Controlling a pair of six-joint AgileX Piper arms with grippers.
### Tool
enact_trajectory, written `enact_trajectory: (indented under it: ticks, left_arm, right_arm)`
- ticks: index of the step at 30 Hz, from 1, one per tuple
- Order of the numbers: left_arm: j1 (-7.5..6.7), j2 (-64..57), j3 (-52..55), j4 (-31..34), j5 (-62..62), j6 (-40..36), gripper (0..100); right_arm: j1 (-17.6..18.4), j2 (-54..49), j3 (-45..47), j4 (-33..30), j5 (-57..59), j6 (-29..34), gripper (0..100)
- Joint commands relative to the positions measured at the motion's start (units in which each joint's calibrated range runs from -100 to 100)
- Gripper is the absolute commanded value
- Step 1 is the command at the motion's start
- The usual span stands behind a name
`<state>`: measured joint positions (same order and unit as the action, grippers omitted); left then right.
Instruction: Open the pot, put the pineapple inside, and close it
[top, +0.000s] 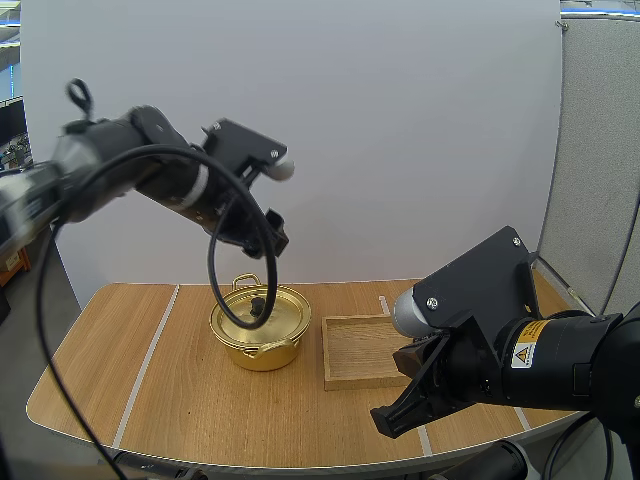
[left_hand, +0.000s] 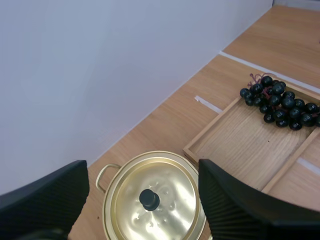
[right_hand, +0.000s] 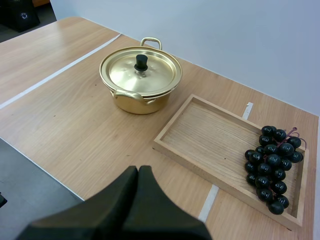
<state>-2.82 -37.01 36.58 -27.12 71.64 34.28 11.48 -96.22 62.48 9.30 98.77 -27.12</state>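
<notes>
A gold pot (top: 258, 345) stands on the table with its lid (top: 275, 312) on, black knob (left_hand: 149, 199) on top. A bunch of dark grapes (right_hand: 272, 162) lies at one end of the wooden tray (right_hand: 210, 135) beside the pot; I see no pineapple. My left gripper (top: 273, 236) hangs well above the pot, and its fingers (left_hand: 225, 200) stand wide apart over the lid with nothing between them. My right gripper (top: 397, 413) hovers low near the table's front edge, in front of the tray; in its own view the right gripper (right_hand: 138, 172) is one shut wedge.
White tape lines (top: 150, 360) run across the wooden table. A white wall (top: 400, 120) stands right behind the pot and tray. Bare tabletop (right_hand: 65, 115) lies left of the pot and in front of it.
</notes>
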Motion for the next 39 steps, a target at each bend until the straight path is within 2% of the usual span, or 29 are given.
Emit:
enact_trajectory:
  ticks: [1, 8, 12, 17, 25, 26, 31, 32, 34, 39]
  left_arm:
    - [-0.07, -11.7, -0.4, -0.9, 2.7, -2.9, 100]
    - [-0.07, -26.1, -0.4, 1.6, 5.3, -5.4, 100]
    - [-0.07, -32.0, -0.4, 3.2, 11.3, -8.4, 100]
    - [-0.07, -37.2, -0.4, 4.5, 20.5, -11.8, 100]
    - [-0.07, -44.3, -0.4, 5.9, 27.3, -15.7, 100]
    - [-0.07, -45.1, -0.4, 5.9, 28.1, -16.0, 94]
    - [-0.07, -49.4, -0.3, 5.6, 28.4, -16.7, 36]
    - [-0.07, -50.3, -0.2, 5.2, 28.4, -16.7, 18]
    - [-0.07, -51.6, -0.2, 4.9, 28.4, -16.7, 0]
    - [-0.07, -55.9, -0.1, 4.9, 28.4, -18.1, 0]
  right_arm:
    - [-0.2, -0.2, 0.2, 0.2, -0.3, -0.3, 0]
    - [-0.2, -0.2, 0.2, 0.2, -0.3, -0.3, 0]
    - [-0.2, -0.2, 0.2, 0.2, -0.3, -0.3, 0]
    - [-0.2, -0.2, 0.2, 0.2, -0.3, -0.3, 0]
    - [-0.2, -0.2, 0.2, 0.2, -0.3, -0.3, 0]
    - [-0.2, -0.2, 0.2, 0.2, -0.3, -0.3, 0]
    - [-0.2, -0.2, 0.2, 0.2, -0.3, -0.3, 0]
    - [-0.2, -0.2, 0.2, 0.2, -0.3, -0.3, 0]
    - [-0.2, -0.2, 0.2, 0.2, -0.3, -0.3, 0]
    - [-0.2, -0.2, 0.2, 0.2, -0.3, -0.3, 0]
